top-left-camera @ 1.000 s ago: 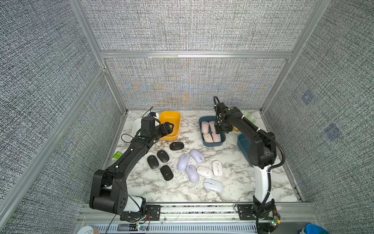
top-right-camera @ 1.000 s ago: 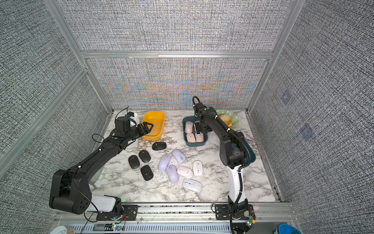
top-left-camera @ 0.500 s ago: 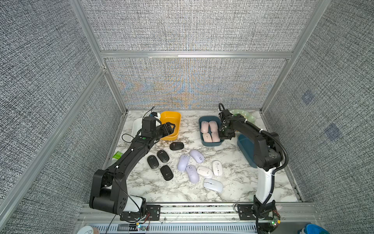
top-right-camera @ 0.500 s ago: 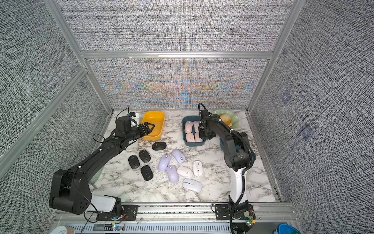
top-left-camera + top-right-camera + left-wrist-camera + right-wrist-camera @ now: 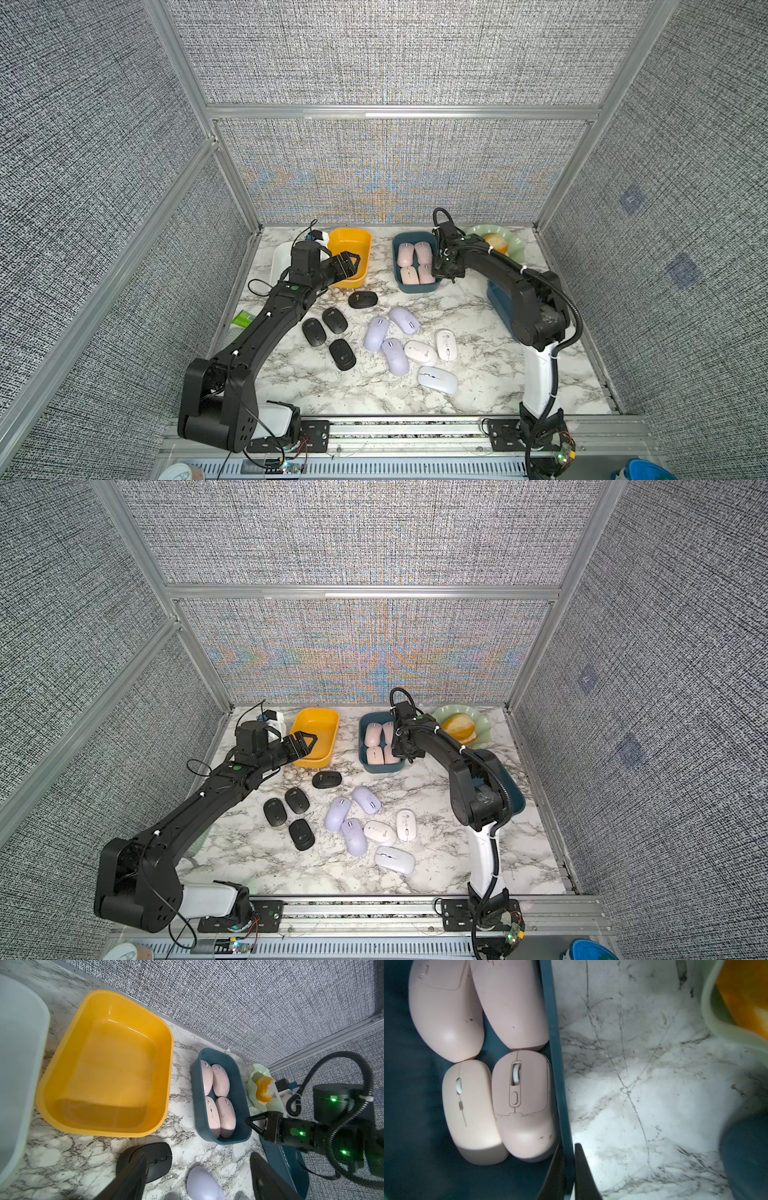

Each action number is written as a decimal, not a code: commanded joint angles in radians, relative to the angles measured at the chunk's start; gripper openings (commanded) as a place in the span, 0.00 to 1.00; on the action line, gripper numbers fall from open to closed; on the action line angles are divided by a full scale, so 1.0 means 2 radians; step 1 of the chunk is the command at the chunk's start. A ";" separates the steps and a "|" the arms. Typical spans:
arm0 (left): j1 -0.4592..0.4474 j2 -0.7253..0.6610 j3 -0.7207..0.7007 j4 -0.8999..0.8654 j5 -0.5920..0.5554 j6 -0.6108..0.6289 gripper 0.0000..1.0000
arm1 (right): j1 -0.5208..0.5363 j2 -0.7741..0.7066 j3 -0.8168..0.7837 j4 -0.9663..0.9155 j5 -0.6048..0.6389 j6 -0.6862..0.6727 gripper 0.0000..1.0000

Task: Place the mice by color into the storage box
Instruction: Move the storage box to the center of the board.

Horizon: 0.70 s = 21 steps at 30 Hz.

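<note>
Four pink mice in teal box, noses seemingly toward back wall

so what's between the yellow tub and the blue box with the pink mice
Only bare table between the yellow tub and blue box; the left wrist view shows it best.

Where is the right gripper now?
Seen in the right wrist view, the right gripper is shut on the teal box wall at the table's back, between the pink mice and green plate.

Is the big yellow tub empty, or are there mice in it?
Empty. The orange-yellow plastic tub shows only its bare, shiny floor in the left wrist view; nothing lies inside.
</note>
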 commanded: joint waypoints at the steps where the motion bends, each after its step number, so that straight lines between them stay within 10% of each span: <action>1: 0.000 -0.009 -0.001 0.011 -0.019 0.002 0.79 | 0.007 0.015 0.026 0.019 0.015 0.048 0.08; 21: 0.000 -0.013 0.002 0.005 -0.021 0.006 0.79 | 0.014 0.146 0.218 -0.013 -0.050 0.080 0.08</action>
